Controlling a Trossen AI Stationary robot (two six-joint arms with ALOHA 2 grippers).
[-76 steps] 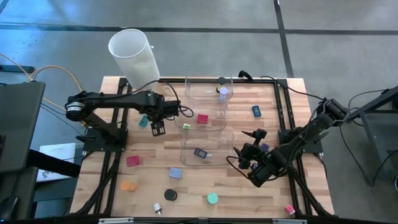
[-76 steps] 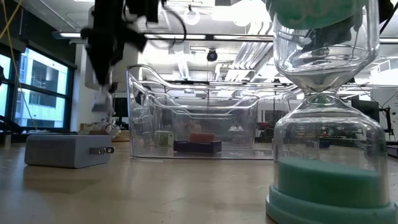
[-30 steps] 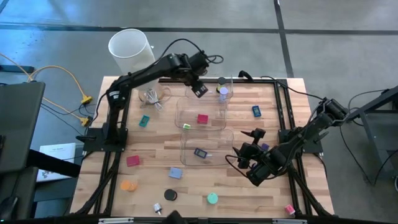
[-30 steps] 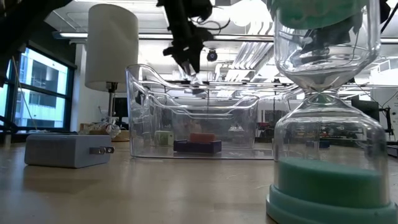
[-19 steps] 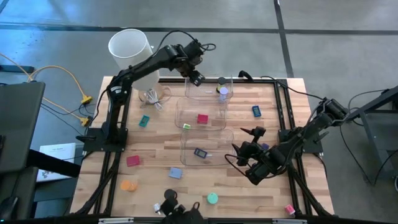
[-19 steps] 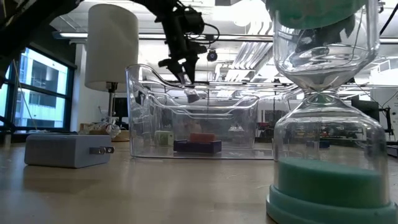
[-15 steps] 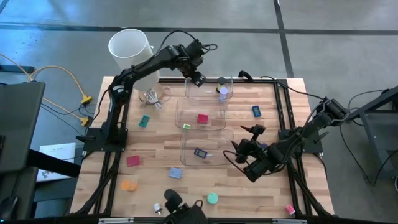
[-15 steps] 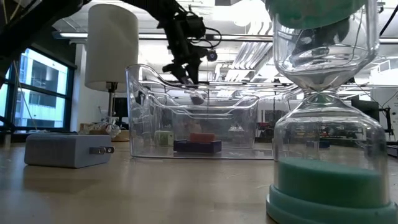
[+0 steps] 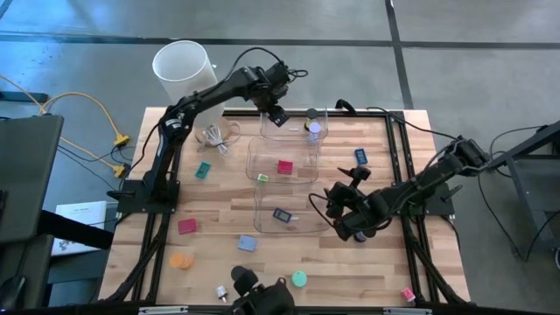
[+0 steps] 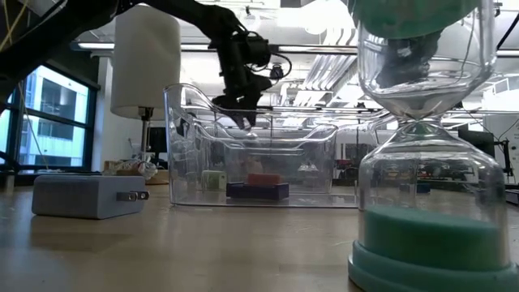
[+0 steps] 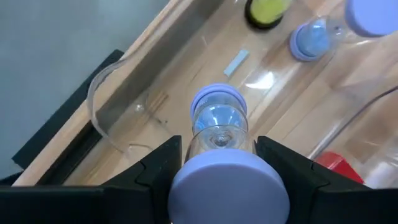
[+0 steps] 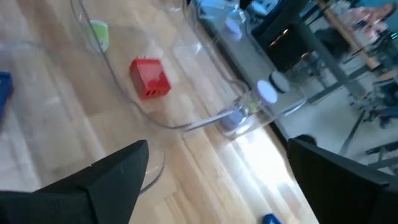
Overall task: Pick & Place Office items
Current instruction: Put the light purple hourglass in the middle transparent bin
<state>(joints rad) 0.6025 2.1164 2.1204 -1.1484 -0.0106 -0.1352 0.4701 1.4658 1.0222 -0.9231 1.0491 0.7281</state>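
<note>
My left gripper [image 9: 278, 114] hangs over the far clear bin [image 9: 293, 133], shut on a small lavender-capped hourglass [image 11: 219, 134]. A second lavender hourglass [image 9: 313, 129] and a black-capped hourglass with yellow-green sand [image 11: 264, 12] lie in that bin. The middle bin holds a red block [image 9: 285, 166] and a tiny green piece [image 9: 262, 178]. A blue piece [image 9: 282, 214] lies in the near bin. My right gripper [image 9: 341, 208] is open and holds nothing, just right of the near bin [image 9: 289, 210]. Its wrist view looks across the bins at the red block [image 12: 149, 78]. My left gripper pinches the lavender hourglass between its two fingers [image 11: 158, 168], which stand on either side of its glass body just behind the near cap [image 11: 227, 190]. The fingers slant down from above. The hourglass points away along them, its far cap [image 11: 217, 102] toward the bin floor.
Loose on the wood are a blue block [image 9: 360, 157], teal block [image 9: 203, 171], red block [image 9: 187, 226], grey-blue adapter [image 9: 248, 243], orange disc [image 9: 180, 261], teal hourglass [image 9: 299, 279] and pink block [image 9: 408, 295]. A tall white cylinder [image 9: 185, 74] stands at the far left corner.
My left gripper, carrying the hourglass, has moved right and toward the far edge to over the far bin, stayed at about the same height and turned. My right gripper has moved slightly toward the far edge, still by the near bin's right side.
</note>
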